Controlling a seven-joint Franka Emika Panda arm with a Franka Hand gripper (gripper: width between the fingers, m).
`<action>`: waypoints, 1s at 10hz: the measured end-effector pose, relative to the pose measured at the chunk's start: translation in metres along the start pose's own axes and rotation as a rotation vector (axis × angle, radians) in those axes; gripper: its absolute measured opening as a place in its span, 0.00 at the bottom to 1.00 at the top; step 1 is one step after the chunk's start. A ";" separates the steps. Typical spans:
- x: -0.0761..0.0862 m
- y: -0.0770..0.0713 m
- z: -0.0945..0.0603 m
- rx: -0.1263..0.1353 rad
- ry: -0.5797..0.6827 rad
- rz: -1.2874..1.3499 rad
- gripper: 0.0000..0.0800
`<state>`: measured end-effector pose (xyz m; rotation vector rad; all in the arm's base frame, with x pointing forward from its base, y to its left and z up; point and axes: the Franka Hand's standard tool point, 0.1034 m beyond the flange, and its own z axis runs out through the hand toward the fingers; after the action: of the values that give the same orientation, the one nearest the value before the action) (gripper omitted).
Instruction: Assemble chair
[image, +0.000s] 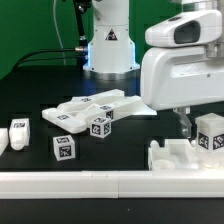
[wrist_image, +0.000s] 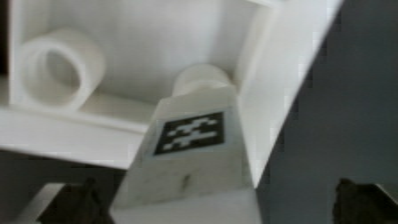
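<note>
1. Gripper (image: 185, 124) (wrist_image: 217, 205) is hanging released over the exterior view's right side of the black table (image: 40, 95). In the wrist view we are seeing its dark fingers (wrist_image: 71, 203) standing wide apart, clear of the narrow white post (wrist_image: 192, 165) standing between them, so nothing is being grasped.
2. We are looking at a black-and-white square tag (wrist_image: 192, 133) on that post; its blocky code is too coarse for us to read.
3. The chair is lying in loose pieces across the table. At the exterior view's far left, a small white piece (image: 20, 132) is sitting alone, with a dark mark on its face.
4. Next, a short square cube (image: 63, 148) is standing apart, showing a tag toward us.
5. A second cube (image: 100, 126) is resting just in front of the flat slabs (image: 85, 108), which are lying together, smooth and matte.
6. Under the glossy robot arm (image: 185, 65), a low notched part (image: 180, 156) is lying on the table. A tagged block (image: 210, 134) is standing at the exterior view's right, between the fingers; it is the post.
7. In the wrist view, a white panel with a round hole (wrist_image: 63, 70) is lying behind the post.
8. A long plain border rail (image: 90, 183) is running along the near edge.
</note>
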<state>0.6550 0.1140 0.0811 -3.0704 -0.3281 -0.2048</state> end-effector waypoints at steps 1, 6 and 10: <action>0.000 0.000 0.000 0.002 0.000 0.029 0.66; 0.000 0.002 0.001 -0.017 0.028 0.689 0.36; -0.003 0.007 0.002 0.002 0.009 1.311 0.36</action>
<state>0.6540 0.1067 0.0786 -2.5738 1.5760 -0.1283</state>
